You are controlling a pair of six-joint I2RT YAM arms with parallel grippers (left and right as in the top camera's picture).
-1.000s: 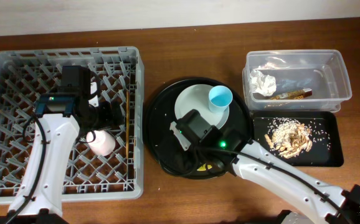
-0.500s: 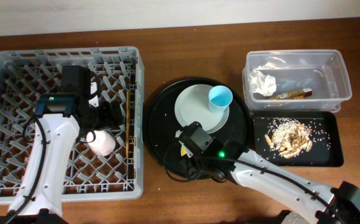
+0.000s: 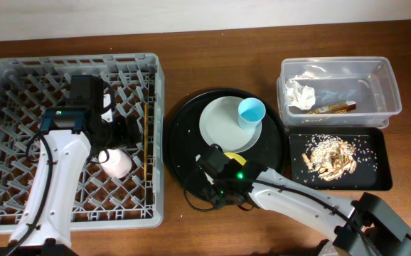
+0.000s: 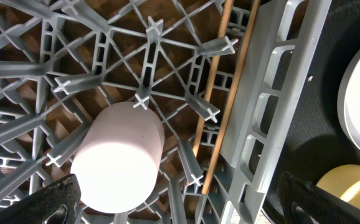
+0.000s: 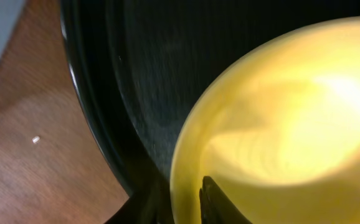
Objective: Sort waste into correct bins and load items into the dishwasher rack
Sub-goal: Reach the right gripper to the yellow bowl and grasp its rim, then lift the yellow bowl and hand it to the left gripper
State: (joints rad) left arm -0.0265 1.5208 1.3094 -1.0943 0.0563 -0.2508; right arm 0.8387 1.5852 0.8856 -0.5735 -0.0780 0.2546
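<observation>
Probably the main risk is a slip. The yellow bowl (image 5: 279, 124) is smooth and round, and the right jaws reach only a thin piece of its rim, so it may tilt out or knock the wall of the round black tray (image 5: 99, 93). The rim passes between the two jaws, but whether they already press it cannot be told. The left jaws stand wide open over the pink cup (image 4: 118, 155) in the dishwasher rack (image 4: 273, 93).

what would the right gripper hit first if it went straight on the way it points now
The yellow round bowl in the large round black tray. It fills the right wrist view just ahead of the right gripper, though depth is unclear.
</observation>
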